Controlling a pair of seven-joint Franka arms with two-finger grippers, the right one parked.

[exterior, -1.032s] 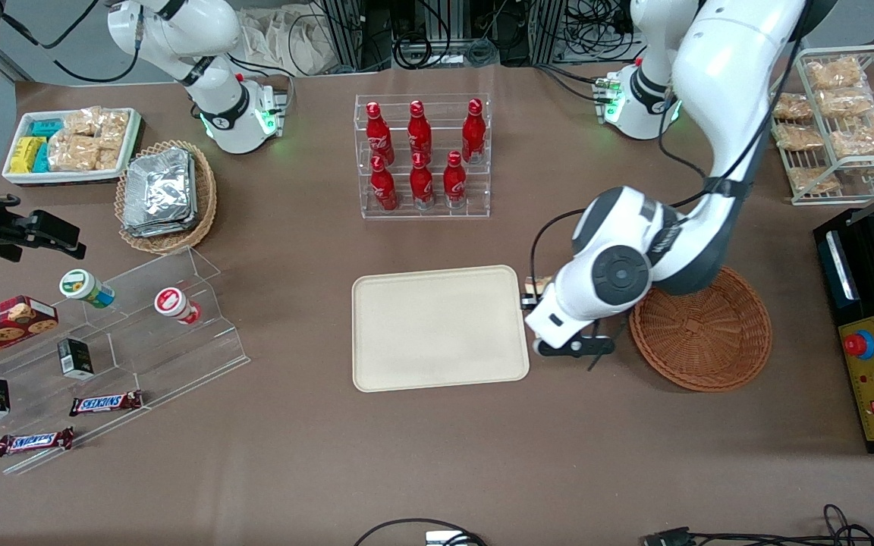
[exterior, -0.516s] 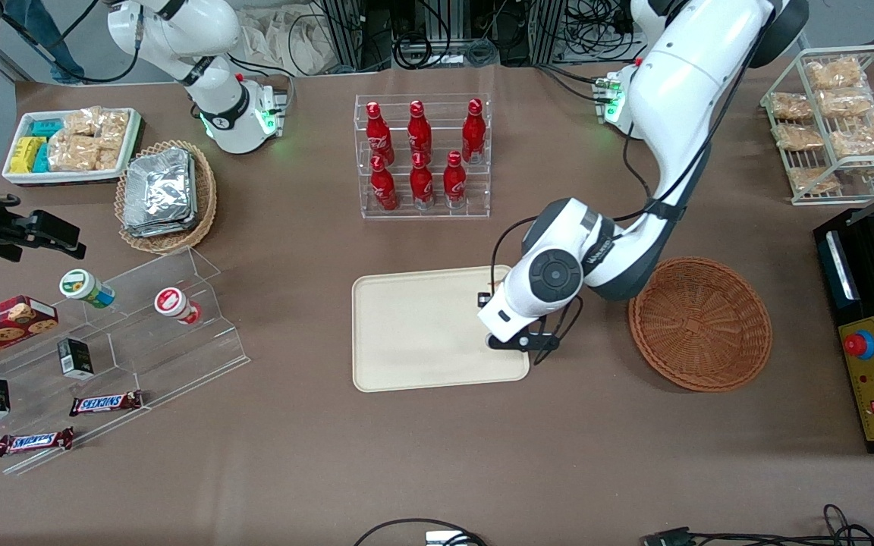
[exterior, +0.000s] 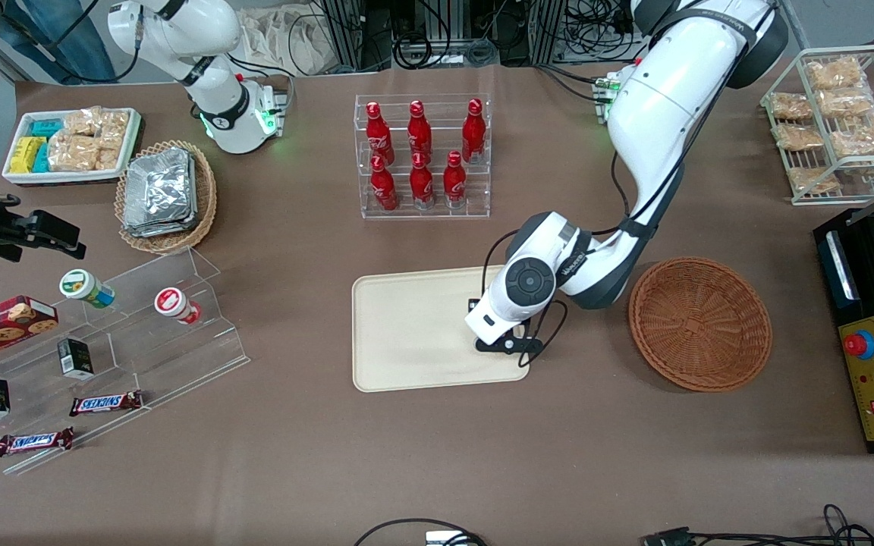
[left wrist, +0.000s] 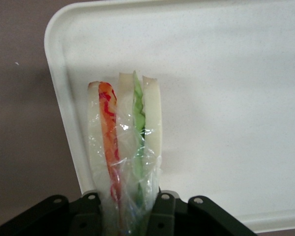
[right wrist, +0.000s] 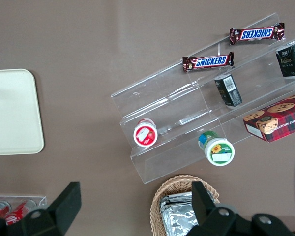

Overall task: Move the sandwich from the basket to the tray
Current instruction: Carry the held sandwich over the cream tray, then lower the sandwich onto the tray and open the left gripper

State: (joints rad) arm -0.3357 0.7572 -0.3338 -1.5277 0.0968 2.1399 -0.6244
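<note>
Your end effector [left wrist: 127, 206] has moved from the basket's [exterior: 700, 324] side to over the tray [exterior: 407, 326], one sandwich [left wrist: 125, 147] clamped upright in it above that tray, one basket now empty beside it, six red bottles [exterior: 422, 155] farther off

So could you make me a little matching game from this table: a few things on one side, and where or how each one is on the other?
Things:
1. sandwich
2. basket
3. tray
4. gripper

States:
A. round brown wicker, nothing in it
B. shut on the wrapped wedge, over the tray's end nearer the basket
C. flat cream rectangle under the working arm's wrist
D. white bread with orange and green layers, held between two fingers

Pairs: 1-D, 2-A, 3-C, 4-B
</note>
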